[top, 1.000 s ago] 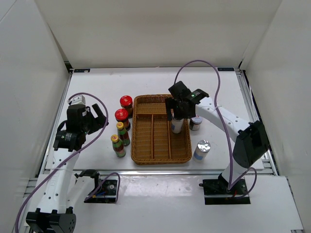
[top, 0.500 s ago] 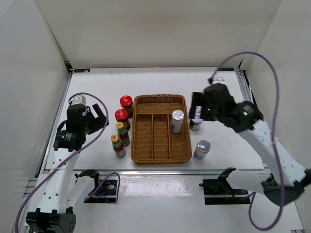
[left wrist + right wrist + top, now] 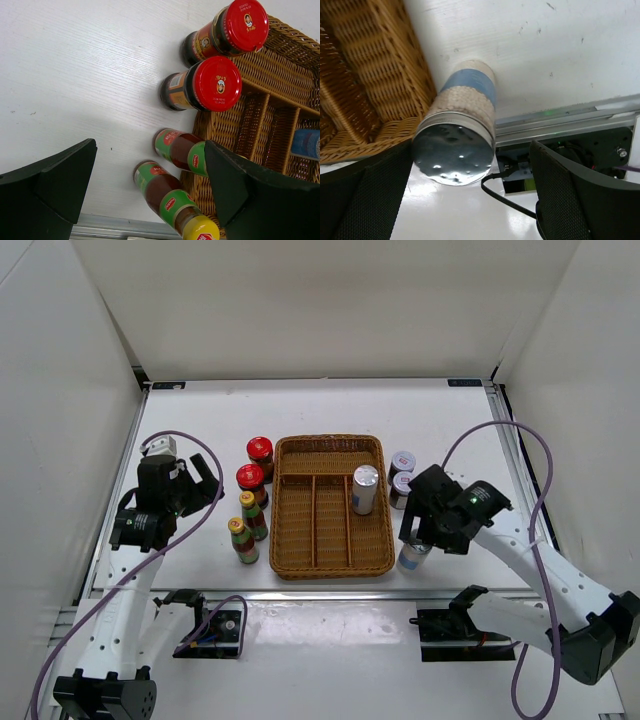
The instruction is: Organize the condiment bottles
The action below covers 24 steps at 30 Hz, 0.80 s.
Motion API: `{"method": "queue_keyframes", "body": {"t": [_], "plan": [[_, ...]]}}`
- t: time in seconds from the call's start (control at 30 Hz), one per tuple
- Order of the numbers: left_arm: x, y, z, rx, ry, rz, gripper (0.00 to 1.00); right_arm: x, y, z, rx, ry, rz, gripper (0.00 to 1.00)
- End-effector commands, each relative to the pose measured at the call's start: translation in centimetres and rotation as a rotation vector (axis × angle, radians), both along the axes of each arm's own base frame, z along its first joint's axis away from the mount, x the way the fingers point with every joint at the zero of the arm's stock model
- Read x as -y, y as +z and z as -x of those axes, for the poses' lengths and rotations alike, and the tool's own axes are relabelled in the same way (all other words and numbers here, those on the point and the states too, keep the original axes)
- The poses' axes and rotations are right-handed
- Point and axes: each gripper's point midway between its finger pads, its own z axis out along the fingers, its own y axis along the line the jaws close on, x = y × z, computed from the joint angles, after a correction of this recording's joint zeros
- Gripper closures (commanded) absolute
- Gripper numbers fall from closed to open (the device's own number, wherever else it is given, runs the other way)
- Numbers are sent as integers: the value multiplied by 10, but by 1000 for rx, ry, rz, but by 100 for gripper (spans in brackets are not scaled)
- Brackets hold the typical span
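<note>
I have the right claw (image 3: 420, 525) hanging over the pale silver-topped cylinder (image 3: 457, 145), its jaws spread wide and empty. The cylinder stands upright on the counter (image 3: 200, 410), just beside the near right corner of the wicker tray (image 3: 330, 440). I judge the step in hand is picking it up to join its twin (image 3: 365, 488), which stands in the tray's right compartment.

In the wrist view the cylinder sits off-centre, close to one finger, so I would shift sideways to centre it before descending. I would then close low on the body, below the lid, and lift straight up. The tray wall is close enough that a finger could snag the wicker.

The left claw (image 3: 150, 147) is also wide open and holds nothing. It hovers just left of the red-lidded jars (image 3: 215, 84) and the yellow-capped bottles (image 3: 172, 197), which stand on the counter left of the tray. Two white-lidded jars (image 3: 402, 472) stand to its right.

As for writing, each red lid carries a small portrait badge and fine print I cannot read. The bottles' green labels show a red oval mark, also illegible. The cylinder has only a plain blue band.
</note>
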Motion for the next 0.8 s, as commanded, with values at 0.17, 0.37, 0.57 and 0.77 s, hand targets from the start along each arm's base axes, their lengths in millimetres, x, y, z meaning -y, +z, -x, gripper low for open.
{"method": "queue_keyframes", "body": {"t": [0.17,0.37,0.57,0.77], "plan": [[2,-2,1,-4,-7,6,0,1,-13,-8,7,-57,25,21],[2,-2,1,-4,-7,6,0,-6,-1,-18,69,2,-5,46],[0,-2,1,-4,1,0,0,-17,57,-31,219,62,-32,65],[-2,-2,1,-3,8,-5,0,-53,93,-38,344,175,-10,72]]}}
